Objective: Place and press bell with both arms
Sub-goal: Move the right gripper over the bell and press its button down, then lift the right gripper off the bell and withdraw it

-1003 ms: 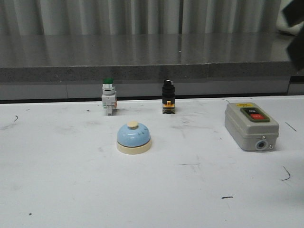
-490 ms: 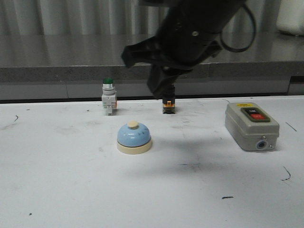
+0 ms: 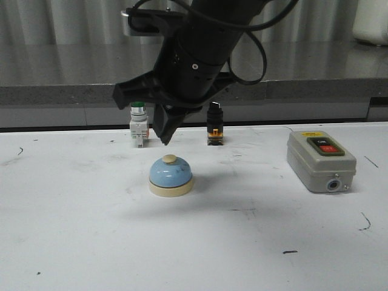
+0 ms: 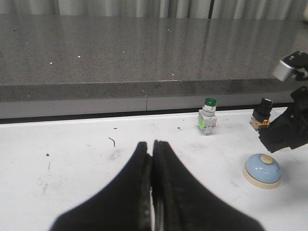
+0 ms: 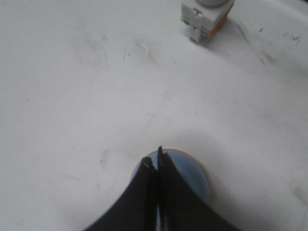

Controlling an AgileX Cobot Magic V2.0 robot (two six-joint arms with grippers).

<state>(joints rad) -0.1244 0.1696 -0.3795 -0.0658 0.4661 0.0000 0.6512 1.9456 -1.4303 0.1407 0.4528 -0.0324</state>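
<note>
White table across the lower two thirds of the frame, scuffed with small dark marks, bounded at the back by a grey stone ledge. Near centre, a light-blue bell on a cream base, cream button on top, upright. Behind it to the left, by the back edge, a small green-capped push-button. Behind it to the right, at the same depth, a small black-knobbed switch with an orange base. At the right, well apart from the bell, a grey switch box with a black and a red button on its lid
</note>
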